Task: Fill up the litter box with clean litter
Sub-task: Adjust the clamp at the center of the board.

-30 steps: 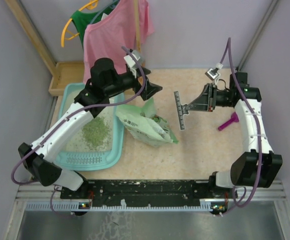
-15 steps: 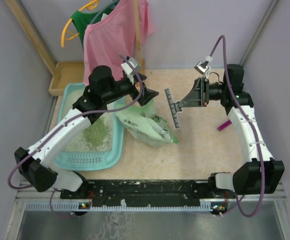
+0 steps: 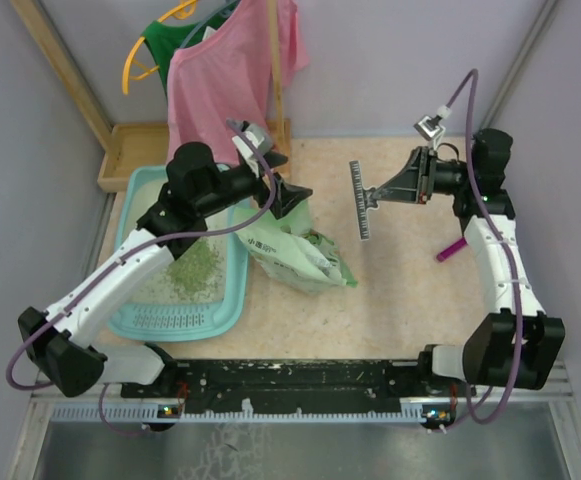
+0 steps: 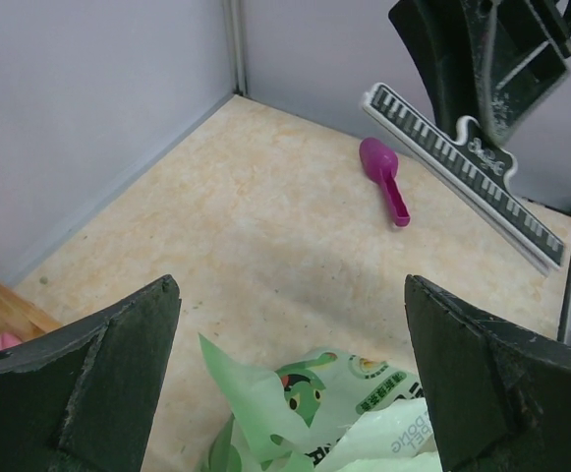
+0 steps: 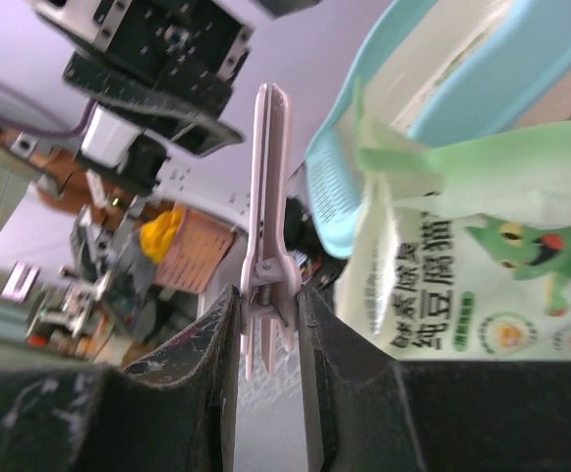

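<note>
Some clean litter (image 3: 192, 266) inside litter box (image 3: 176, 318)

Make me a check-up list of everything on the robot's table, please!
Surface: beige speckled tabletop.
Job's things: large light-teal plastic litter box holds a small heap of green litter granules; base mostly bare; pale green printed litter bag lying beside the box.
Clutter: magenta plastic scoop at right; wooden tray behind.
Grippers: left gripper open above the bag; right gripper shut on a long striped clip, held aloft.
Cables: purple cables loop along both arms.
Surroundings: pink shirt and green garment hanging at the back wall.
</note>
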